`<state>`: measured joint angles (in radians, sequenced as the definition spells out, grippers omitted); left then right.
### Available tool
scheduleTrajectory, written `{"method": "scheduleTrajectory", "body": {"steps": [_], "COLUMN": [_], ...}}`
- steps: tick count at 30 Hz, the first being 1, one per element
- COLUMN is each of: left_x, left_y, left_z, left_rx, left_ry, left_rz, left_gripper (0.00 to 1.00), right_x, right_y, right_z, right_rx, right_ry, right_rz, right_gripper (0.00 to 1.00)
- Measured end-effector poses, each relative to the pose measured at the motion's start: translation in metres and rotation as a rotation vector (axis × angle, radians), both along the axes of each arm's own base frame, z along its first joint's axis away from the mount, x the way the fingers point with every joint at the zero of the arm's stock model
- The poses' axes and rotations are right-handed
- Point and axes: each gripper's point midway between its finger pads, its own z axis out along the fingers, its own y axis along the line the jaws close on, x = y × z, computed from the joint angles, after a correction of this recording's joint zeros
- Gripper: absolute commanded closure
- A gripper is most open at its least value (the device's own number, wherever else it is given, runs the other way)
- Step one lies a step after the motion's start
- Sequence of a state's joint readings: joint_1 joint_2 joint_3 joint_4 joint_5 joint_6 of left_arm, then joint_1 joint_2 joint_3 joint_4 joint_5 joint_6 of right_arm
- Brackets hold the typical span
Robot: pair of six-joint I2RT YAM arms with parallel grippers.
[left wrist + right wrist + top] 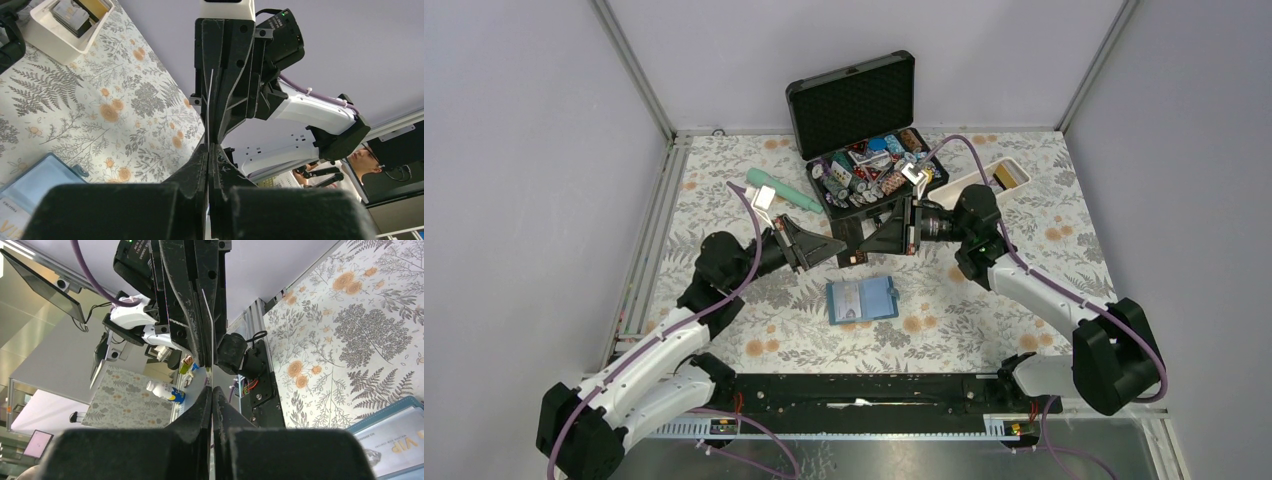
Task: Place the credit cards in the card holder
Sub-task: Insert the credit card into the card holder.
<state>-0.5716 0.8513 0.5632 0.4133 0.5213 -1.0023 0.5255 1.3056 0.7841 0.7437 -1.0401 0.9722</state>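
A dark credit card (853, 250) hangs above the table between both arms, held edge-on. My left gripper (841, 244) is shut on one end of it and my right gripper (865, 242) is shut on the other. In the left wrist view the card (210, 100) runs as a thin line from my left gripper (209, 146) up into the right one's fingers (227, 75). The right wrist view shows the same card (207, 315) rising from my right gripper (212, 389). The teal card holder (862, 299) lies open on the table below, with a pale card (400, 440) in it.
A black foam-lined case (852, 100) stands open at the back, full of poker chips and small items. A long white tray (989, 178) lies to its right. A pale green object (784, 190) lies to its left. Metal rails edge the floral table.
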Motion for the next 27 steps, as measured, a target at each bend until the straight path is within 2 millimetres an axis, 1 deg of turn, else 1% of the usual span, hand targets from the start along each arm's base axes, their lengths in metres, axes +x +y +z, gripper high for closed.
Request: {"method": "scheduleTrajectory", "body": {"steps": [1,2,3,4,5,7,8,11,12,13,15,17,19,21,23,25,27], "left_x": [0.000,0.000,0.000,0.000,0.001,0.003,0.004,0.009,0.010,0.011,0.012,0.014,0.017,0.018,0.018,0.016,0.012], "left_y": [0.000,-0.001,-0.001,-0.001,-0.001,0.000,0.001,0.005,0.006,0.008,0.011,0.011,0.011,0.010,0.011,0.010,0.009], "left_z": [0.001,0.000,-0.002,-0.002,-0.005,-0.010,-0.014,-0.032,-0.039,-0.049,-0.066,-0.088,-0.109,-0.129,-0.149,-0.164,-0.177], "left_rx": [-0.002,0.001,0.003,0.005,0.010,0.026,0.038,0.091,0.109,0.132,0.170,0.220,0.270,0.316,0.369,0.410,0.449], "left_ry": [-0.004,-0.001,0.004,0.007,0.015,0.031,0.045,0.098,0.115,0.139,0.184,0.244,0.304,0.357,0.413,0.447,0.477], "left_rz": [-0.001,-0.003,-0.003,-0.002,-0.001,0.012,0.024,0.065,0.078,0.091,0.106,0.115,0.119,0.119,0.117,0.113,0.104], "left_gripper": [1.00,1.00,1.00,1.00,1.00,1.00,1.00,1.00,1.00,1.00,1.00,1.00,1.00,1.00,1.00,1.00,1.00], "right_x": [0.001,0.001,0.002,0.003,0.004,0.008,0.011,0.023,0.028,0.032,0.037,0.044,0.052,0.056,0.050,0.040,0.033], "right_y": [0.000,0.000,0.000,0.000,0.000,0.002,0.002,-0.001,-0.004,-0.008,-0.016,-0.029,-0.044,-0.060,-0.074,-0.084,-0.089], "right_z": [-0.001,-0.002,-0.003,-0.006,-0.009,-0.018,-0.022,-0.044,-0.051,-0.059,-0.070,-0.087,-0.109,-0.135,-0.161,-0.186,-0.203], "right_rx": [-0.003,-0.005,-0.009,-0.015,-0.025,-0.056,-0.072,-0.153,-0.188,-0.226,-0.292,-0.386,-0.495,-0.621,-0.738,-0.841,-0.918], "right_ry": [0.000,-0.002,-0.006,-0.004,-0.003,0.008,0.015,0.034,0.035,0.032,0.022,0.008,0.009,0.019,0.031,0.045,0.048], "right_rz": [-0.002,-0.003,-0.007,-0.011,-0.019,-0.043,-0.061,-0.152,-0.195,-0.237,-0.299,-0.382,-0.471,-0.549,-0.590,-0.601,-0.603], "right_gripper": [0.99,0.90,0.78,0.64,0.54,0.45,0.42,0.35,0.29,0.27,0.26,0.26,0.27,0.27,0.27,0.27,0.27]}}
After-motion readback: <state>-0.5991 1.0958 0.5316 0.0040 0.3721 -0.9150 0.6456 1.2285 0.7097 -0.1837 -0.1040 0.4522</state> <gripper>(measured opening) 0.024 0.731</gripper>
